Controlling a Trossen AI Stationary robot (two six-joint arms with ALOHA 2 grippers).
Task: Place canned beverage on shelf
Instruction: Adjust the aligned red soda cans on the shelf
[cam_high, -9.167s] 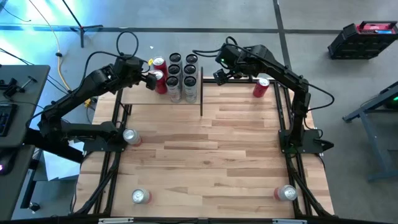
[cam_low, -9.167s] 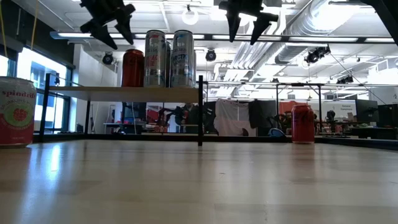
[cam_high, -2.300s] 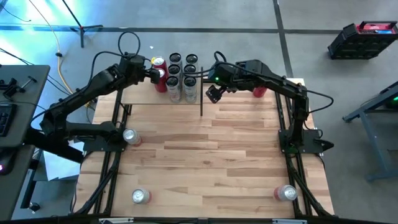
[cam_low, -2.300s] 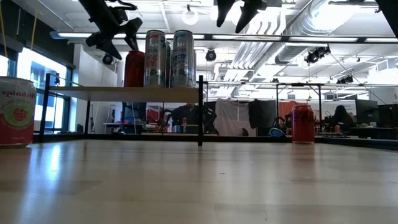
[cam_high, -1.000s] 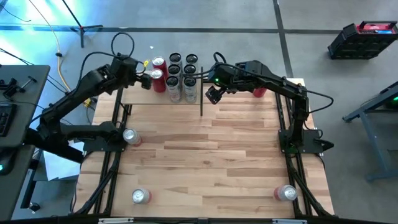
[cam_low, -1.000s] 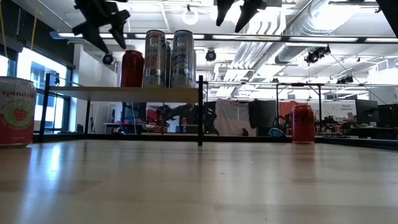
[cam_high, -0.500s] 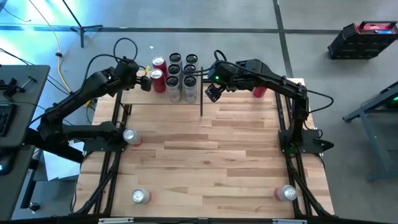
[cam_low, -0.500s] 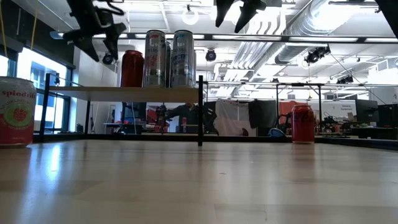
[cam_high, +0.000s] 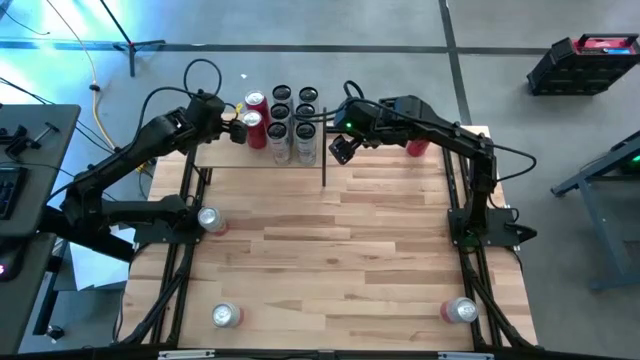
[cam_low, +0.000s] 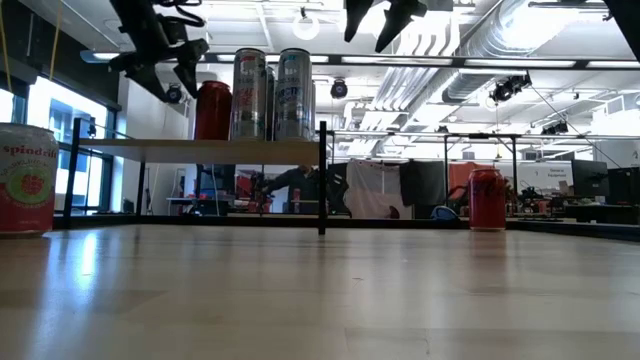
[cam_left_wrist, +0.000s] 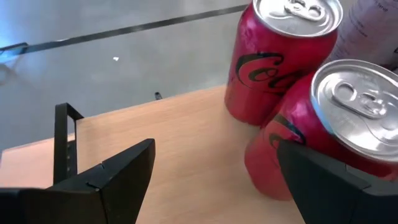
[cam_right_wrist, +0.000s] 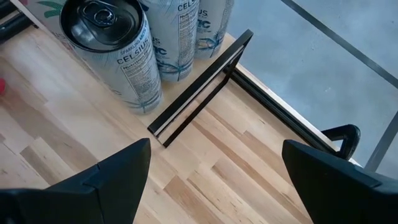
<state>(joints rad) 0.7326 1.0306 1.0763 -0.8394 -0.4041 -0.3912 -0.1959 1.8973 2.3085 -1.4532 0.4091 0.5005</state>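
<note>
My left hand (cam_high: 232, 132) hangs released and empty over the bare end of the shelf (cam_left_wrist: 174, 155), its fingers spread wide just beside the two red cans (cam_left_wrist: 314, 134) that stand upright there against the tall silver cans (cam_high: 293, 122). My right hand (cam_high: 341, 150) hovers released too, off the shelf's far corner post (cam_right_wrist: 202, 87), holding nothing. More cans wait on the bench (cam_high: 330, 260): a red one (cam_high: 417, 140) behind my right arm, others standing near the front. The risk I see is my left fingers clipping the nearer red can as I move off; it sits close to my spread finger and could topple into its neighbours.
</note>
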